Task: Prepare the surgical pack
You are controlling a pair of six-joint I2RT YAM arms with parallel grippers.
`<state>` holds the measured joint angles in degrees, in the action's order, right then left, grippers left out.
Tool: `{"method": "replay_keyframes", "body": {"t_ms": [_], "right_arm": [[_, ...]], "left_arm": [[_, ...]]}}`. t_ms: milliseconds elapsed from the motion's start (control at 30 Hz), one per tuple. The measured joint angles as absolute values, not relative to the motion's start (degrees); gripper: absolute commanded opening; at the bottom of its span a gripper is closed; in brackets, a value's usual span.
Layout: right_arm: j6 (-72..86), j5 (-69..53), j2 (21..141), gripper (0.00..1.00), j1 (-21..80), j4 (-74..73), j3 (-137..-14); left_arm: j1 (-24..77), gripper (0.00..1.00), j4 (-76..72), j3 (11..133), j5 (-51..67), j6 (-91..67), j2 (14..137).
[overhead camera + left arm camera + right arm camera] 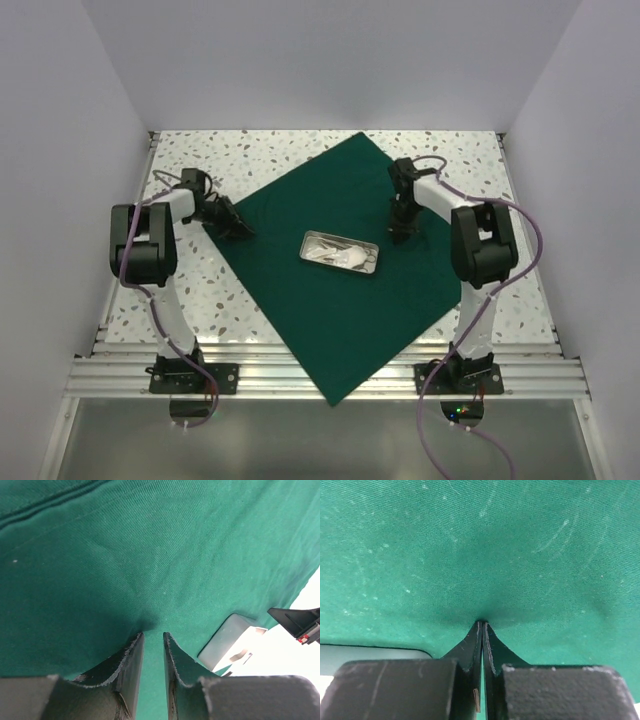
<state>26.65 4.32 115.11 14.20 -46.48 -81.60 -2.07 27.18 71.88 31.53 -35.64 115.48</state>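
Note:
The surgical pack's dark green drape (340,290) lies spread as a diamond on the table. At its middle sits the small steel tray (340,252), holding instruments and white gauze. My left gripper (232,222) is low at the drape's left corner. Its jaws stand a narrow gap apart and the tips (153,635) meet puckered cloth, with green showing through the gap. The tray (227,641) lies ahead of it to the right. My right gripper (402,234) is just right of the tray, shut, with its tips (482,624) pressed into the drape (480,550).
The speckled table (460,160) shows around the drape and is walled in white on three sides. An aluminium rail (320,372) with both arm bases runs along the near edge, and the drape's near corner hangs over it. The right arm's gripper (297,622) shows at the left wrist view's edge.

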Motion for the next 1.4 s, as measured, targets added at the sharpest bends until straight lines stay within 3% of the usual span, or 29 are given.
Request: {"method": "replay_keyframes", "body": {"t_ms": [367,533,567,667,933,1400], "right_arm": [[26.17,-1.02,124.66,0.02,19.20,-48.51,-96.75],[23.27,-1.02,124.46,0.34,19.42,-49.71,-96.99],[22.70,-1.10,123.96,0.47,19.49,-50.06,-96.64],[21.52,-3.60,120.29,0.56,19.49,-50.39,-93.06],[23.99,-13.80,109.12,0.55,20.40,-48.34,-84.49],[27.49,-20.32,116.53,0.46,22.81,-43.64,-85.17]], "left_arm": [[-11.27,0.29,33.58,73.95,30.33,-32.01,115.44],[-10.20,0.39,35.31,74.39,27.03,-29.76,113.32],[-9.67,0.39,35.83,74.37,25.80,-29.32,112.33],[-6.55,0.40,36.75,74.11,23.59,-29.15,108.66],[5.21,0.41,32.88,67.42,26.22,-31.11,101.25],[9.72,0.38,27.35,65.73,31.40,-35.24,107.48]]}}
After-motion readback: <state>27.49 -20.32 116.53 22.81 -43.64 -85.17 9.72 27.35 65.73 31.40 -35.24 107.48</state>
